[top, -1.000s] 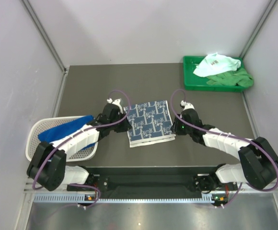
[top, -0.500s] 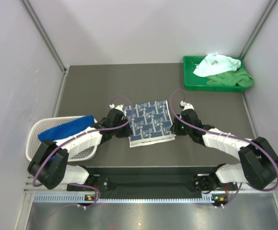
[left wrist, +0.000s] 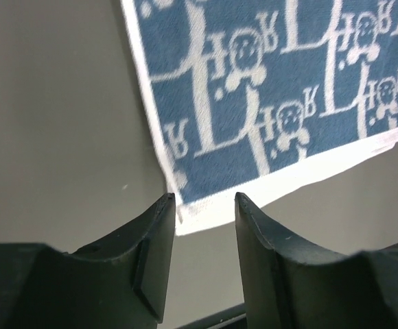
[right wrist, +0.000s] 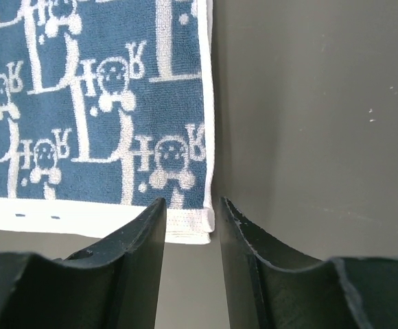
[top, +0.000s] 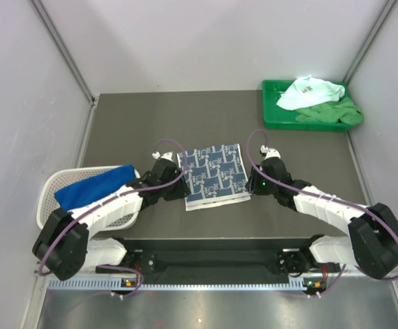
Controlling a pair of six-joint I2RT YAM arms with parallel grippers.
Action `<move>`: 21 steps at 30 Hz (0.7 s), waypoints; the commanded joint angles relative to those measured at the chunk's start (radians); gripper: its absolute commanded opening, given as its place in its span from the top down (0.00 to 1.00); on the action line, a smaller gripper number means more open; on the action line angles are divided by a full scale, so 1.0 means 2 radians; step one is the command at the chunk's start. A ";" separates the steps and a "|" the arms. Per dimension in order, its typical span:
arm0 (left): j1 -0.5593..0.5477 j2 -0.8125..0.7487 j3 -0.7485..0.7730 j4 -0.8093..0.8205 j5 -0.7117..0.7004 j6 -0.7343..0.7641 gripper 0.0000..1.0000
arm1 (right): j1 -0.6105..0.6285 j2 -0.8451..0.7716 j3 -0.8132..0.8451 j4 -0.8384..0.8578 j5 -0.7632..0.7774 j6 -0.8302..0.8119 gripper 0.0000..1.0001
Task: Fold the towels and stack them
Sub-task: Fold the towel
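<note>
- Navy-and-white printed towel (top: 215, 175) lies flat mid-tabletop (top: 151, 123), between my two arms.
- Left fingers (left wrist: 154, 253) stand apart at its near-left corner (nothing pinched).
- Right fingers (right wrist: 141, 253) are likewise apart at the near-right corner, empty.
- Blue towel (top: 92, 185) sits in the basket (top: 48, 188); mint towel (top: 309, 92) and green towel (top: 333, 115) sit in the tray (top: 271, 116).

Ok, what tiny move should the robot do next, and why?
Probably lower both grippers slightly and close them on the towel's near corners. The blue patterned towel lies folded flat, and the left gripper and right gripper stand open at its near corners, holding nothing.
</note>
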 commanded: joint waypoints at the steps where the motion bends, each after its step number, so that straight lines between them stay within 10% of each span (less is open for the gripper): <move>1: -0.009 -0.036 -0.026 -0.009 -0.021 -0.038 0.55 | 0.008 -0.011 -0.005 0.006 0.012 -0.001 0.63; 21: -0.041 0.020 -0.049 0.069 -0.011 -0.082 0.55 | 0.008 0.013 -0.012 0.024 0.009 0.004 0.61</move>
